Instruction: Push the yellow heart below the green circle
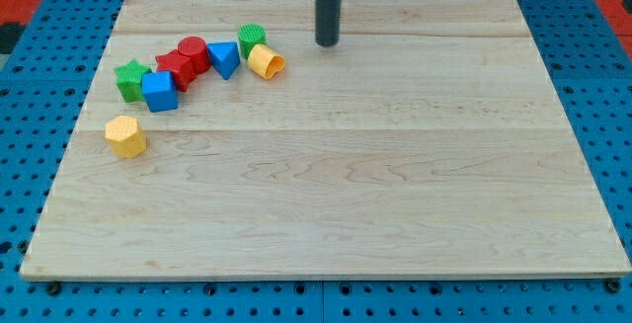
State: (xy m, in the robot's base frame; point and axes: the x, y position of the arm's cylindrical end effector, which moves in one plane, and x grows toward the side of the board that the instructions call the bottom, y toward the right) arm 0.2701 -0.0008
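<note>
Along the view's left of our desk (326,195) a yellow hexagon-like block (125,136) sits apart. Then comes a tight cluster — green star (129,79), blue cube (159,92), two red blocks (185,60), blue triangle (224,59) — probably packed by pushing. The green circle (252,39) touches the yellow heart (265,61), already just below-right of it. Our rod hangs upright, my tip (327,43) to their right, near but clear. We have no hand to open or close.

Pale, matt wooden board (336,165) with visible grain; smooth dark matt rod (327,7).
</note>
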